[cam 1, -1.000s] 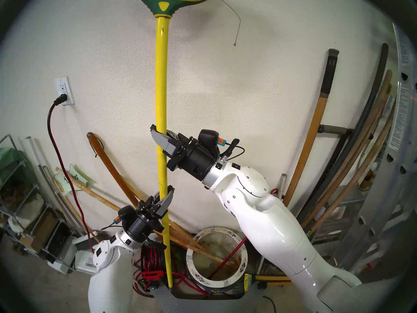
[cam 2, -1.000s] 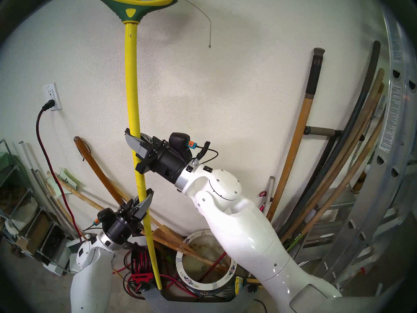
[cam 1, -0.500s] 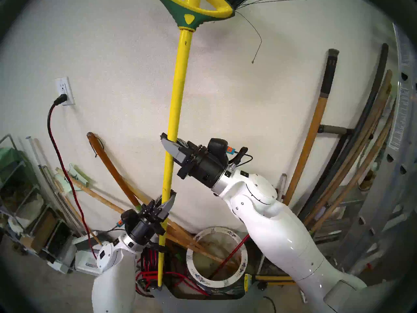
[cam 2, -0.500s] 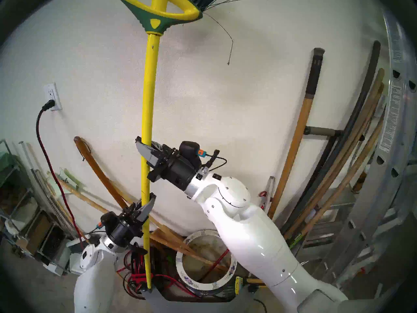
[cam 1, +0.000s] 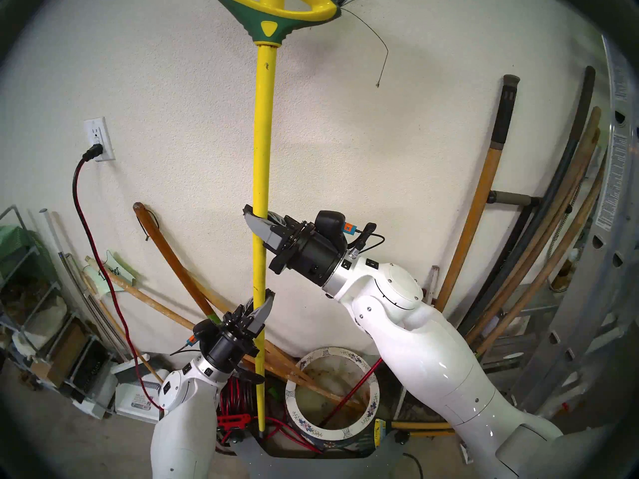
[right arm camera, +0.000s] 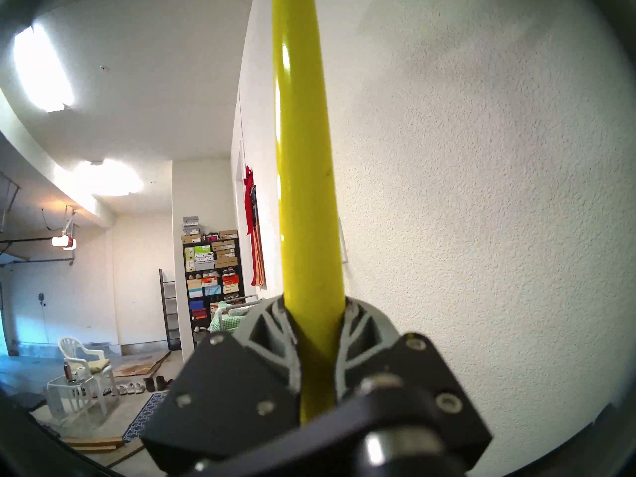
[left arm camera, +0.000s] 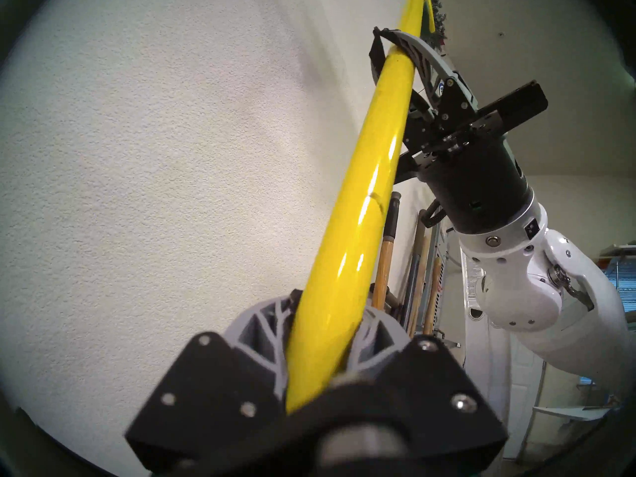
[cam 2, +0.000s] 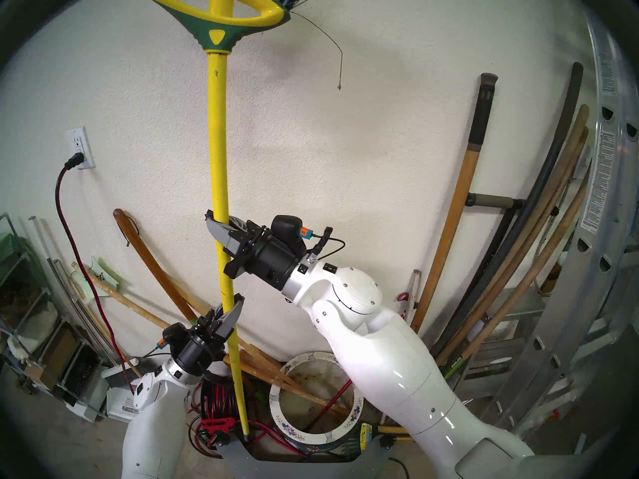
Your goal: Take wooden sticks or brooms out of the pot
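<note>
The broom (cam 1: pixel 261 157) has a yellow pole, with its yellow-and-green head (cam 1: pixel 273 15) and black bristles at the top edge. It stands nearly upright before the wall. My right gripper (cam 1: pixel 254 214) is shut on the pole at mid height. My left gripper (cam 1: pixel 262 297) is shut on it lower down. The pole's lower end (cam 1: pixel 261 431) hangs left of the pot (cam 1: pixel 311 430), outside its white flowered rim. Tan wooden sticks (cam 1: pixel 321 386) and a thin red rod (cam 1: pixel 349 395) lean in the pot. Both wrist views show the pole (left arm camera: pixel 361 218) (right arm camera: pixel 303 156) between grey fingers.
A red cable reel (cam 1: pixel 235 398) sits just left of the pole's lower end. A black-and-red cord (cam 1: pixel 103 271) runs to a wall outlet (cam 1: pixel 98 139). Shelves (cam 1: pixel 31 295) stand at the left. Long-handled tools (cam 1: pixel 484 191) and an aluminium ladder (cam 1: pixel 619 226) lean at the right.
The broom leaned its head to the right, then came back upright. It now stands a little further right than a second ago. Both arms shifted right with it, grips unchanged.
</note>
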You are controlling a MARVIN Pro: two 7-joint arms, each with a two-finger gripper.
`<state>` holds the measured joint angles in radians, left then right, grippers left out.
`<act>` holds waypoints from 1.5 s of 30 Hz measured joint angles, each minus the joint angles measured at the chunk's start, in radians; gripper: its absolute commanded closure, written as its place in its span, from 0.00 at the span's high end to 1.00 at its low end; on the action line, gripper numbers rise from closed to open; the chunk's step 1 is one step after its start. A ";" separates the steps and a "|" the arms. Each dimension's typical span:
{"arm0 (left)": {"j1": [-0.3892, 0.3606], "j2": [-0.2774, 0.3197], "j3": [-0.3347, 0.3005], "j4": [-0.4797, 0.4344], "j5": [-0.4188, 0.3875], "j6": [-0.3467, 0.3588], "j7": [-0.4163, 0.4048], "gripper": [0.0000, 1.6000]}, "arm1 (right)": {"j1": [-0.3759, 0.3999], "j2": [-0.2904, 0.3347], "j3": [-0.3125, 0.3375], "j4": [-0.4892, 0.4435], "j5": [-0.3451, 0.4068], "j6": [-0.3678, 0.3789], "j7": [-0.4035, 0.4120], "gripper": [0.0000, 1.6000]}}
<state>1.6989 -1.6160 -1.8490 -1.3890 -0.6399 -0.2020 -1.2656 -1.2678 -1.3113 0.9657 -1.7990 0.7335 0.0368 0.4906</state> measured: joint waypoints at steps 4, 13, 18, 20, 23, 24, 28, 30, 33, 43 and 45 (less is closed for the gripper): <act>-0.014 -0.001 -0.003 0.027 -0.001 -0.002 -0.005 0.00 | 0.000 0.001 -0.005 0.002 -0.007 0.002 -0.002 0.00; -0.032 0.003 -0.020 0.127 0.002 -0.011 -0.026 0.00 | -0.033 0.022 -0.015 0.015 -0.016 0.008 -0.007 0.00; -0.036 0.001 -0.018 0.170 -0.008 -0.010 -0.027 0.00 | -0.046 0.034 -0.018 0.022 -0.021 0.008 -0.007 0.00; -0.038 0.001 -0.012 0.185 -0.018 -0.010 -0.024 0.00 | -0.047 0.035 -0.019 0.027 -0.024 0.007 -0.007 0.00; -0.041 0.001 0.006 0.207 -0.037 -0.010 -0.018 0.00 | -0.044 0.035 -0.022 0.037 -0.028 0.007 -0.007 0.00; -0.041 0.001 0.014 0.214 -0.045 -0.010 -0.015 0.00 | -0.041 0.035 -0.024 0.041 -0.030 0.007 -0.007 0.00; -0.042 0.002 0.036 0.230 -0.076 -0.010 -0.004 0.00 | -0.031 0.031 -0.029 0.056 -0.036 0.008 -0.008 0.00; -0.042 0.003 0.048 0.238 -0.090 -0.011 0.003 0.00 | -0.023 0.027 -0.032 0.066 -0.039 0.008 -0.010 0.00; -0.041 0.003 0.057 0.245 -0.102 -0.011 0.010 0.00 | -0.014 0.021 -0.037 0.080 -0.045 0.009 -0.014 0.00; -0.033 0.006 0.066 0.244 -0.120 -0.009 0.032 0.00 | 0.002 0.006 -0.051 0.104 -0.060 0.009 -0.025 0.00; -0.031 0.007 0.068 0.245 -0.121 -0.009 0.035 0.00 | 0.001 0.006 -0.053 0.106 -0.061 0.009 -0.027 0.00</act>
<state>1.6684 -1.6092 -1.7812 -1.1439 -0.7608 -0.2115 -1.2310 -1.2665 -1.3052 0.9127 -1.6934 0.6725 0.0455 0.4637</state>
